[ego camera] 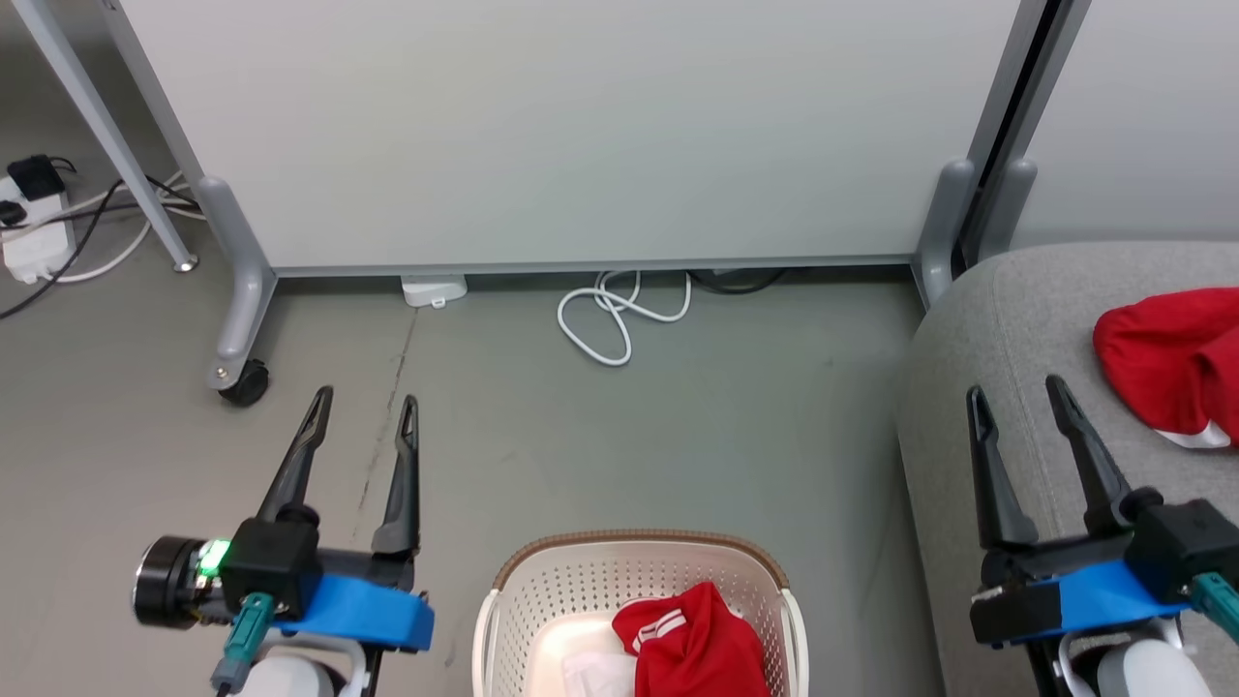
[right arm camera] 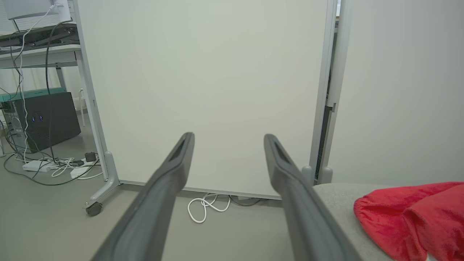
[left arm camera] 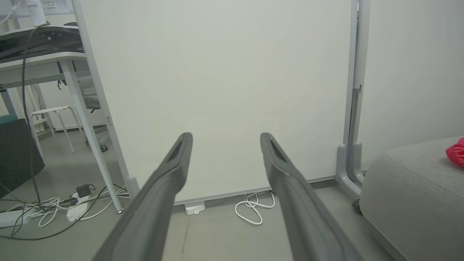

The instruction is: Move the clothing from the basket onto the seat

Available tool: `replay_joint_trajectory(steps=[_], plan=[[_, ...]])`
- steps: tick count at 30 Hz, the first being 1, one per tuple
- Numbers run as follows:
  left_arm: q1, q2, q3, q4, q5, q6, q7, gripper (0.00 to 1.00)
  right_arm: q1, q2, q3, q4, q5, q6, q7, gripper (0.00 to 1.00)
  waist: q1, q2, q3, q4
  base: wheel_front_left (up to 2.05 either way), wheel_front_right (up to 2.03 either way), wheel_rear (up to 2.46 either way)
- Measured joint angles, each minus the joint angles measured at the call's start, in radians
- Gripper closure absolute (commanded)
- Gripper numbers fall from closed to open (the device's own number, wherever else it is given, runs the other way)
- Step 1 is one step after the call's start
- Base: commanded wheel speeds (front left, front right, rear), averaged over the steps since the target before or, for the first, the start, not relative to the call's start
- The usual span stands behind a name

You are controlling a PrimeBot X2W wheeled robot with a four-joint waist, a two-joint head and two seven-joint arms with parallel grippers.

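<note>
Dark, long fingers of the left gripper (ego camera: 368, 397) stand spread apart with nothing between them, at the lower left of the head view, over bare grey floor (ego camera: 678, 416). In the left wrist view the left gripper (left arm camera: 225, 136) points at a pale partition panel (left arm camera: 224, 90), its jaws wide and empty. The right gripper (ego camera: 1013, 387) sits at the lower right of the head view, likewise released and holding nothing, its fingers over the left edge of the seat (ego camera: 1007, 319). In the right wrist view the right gripper (right arm camera: 228, 135) frames the same panel with the same wide gap.

Between the two arms, at the bottom centre of the head view, is the basket (ego camera: 634, 537), cream with a brown rim band and cut off by the lower edge. One red garment (ego camera: 692, 639) with white stripes lies crumpled inside it, towards its right side.

At the right edge of that view, a second red garment (ego camera: 1171, 358) with a bit of white trim lies on the grey seat, just right of the right gripper's fingers and apart from them. It shows again at the lower right of the right wrist view (right arm camera: 409, 214), and as a small red patch at the right edge of the left wrist view (left arm camera: 456, 152).

Further up the head view, a looped white cable (ego camera: 619, 319) lies on the floor at the foot of the panel, and a power strip (ego camera: 34, 237) with cords sits at the upper left.
</note>
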Motion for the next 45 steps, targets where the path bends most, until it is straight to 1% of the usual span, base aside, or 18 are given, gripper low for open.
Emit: replay_joint_trajectory(steps=[9, 12, 21, 30, 45], plan=[[0.101, -0.020, 0.094, -0.032, 0.033, -0.027, 0.000, 0.00, 0.077, 0.024, -0.021, -0.014, 0.000, 0.000, 0.000, 0.00, 0.0001, 0.0000, -0.039, 0.007, 0.00, 0.00, 0.00], [0.122, -0.034, 0.112, -0.034, 0.043, -0.045, 0.000, 0.00, 0.097, 0.029, -0.033, -0.018, 0.005, 0.000, 0.000, 0.00, 0.0001, 0.0000, -0.043, 0.013, 0.00, 0.00, 0.00], [0.149, -0.078, 0.146, -0.014, 0.077, -0.084, 0.000, 0.00, 0.136, 0.036, -0.039, -0.012, 0.007, 0.000, 0.000, 0.00, 0.0001, 0.0000, -0.051, 0.027, 0.00, 0.00, 0.00], [0.161, -0.105, 0.186, -0.004, 0.105, -0.111, 0.000, 0.00, 0.141, 0.038, -0.034, -0.006, 0.024, 0.000, 0.000, 0.00, 0.0002, 0.0000, -0.057, 0.020, 0.00, 0.00, 0.00], [0.162, -0.135, 0.220, 0.008, 0.142, -0.150, 0.000, 0.00, 0.142, 0.038, -0.030, -0.006, 0.025, 0.000, 0.000, 0.00, 0.0002, 0.0001, -0.053, 0.012, 0.00, 0.00, 0.00]])
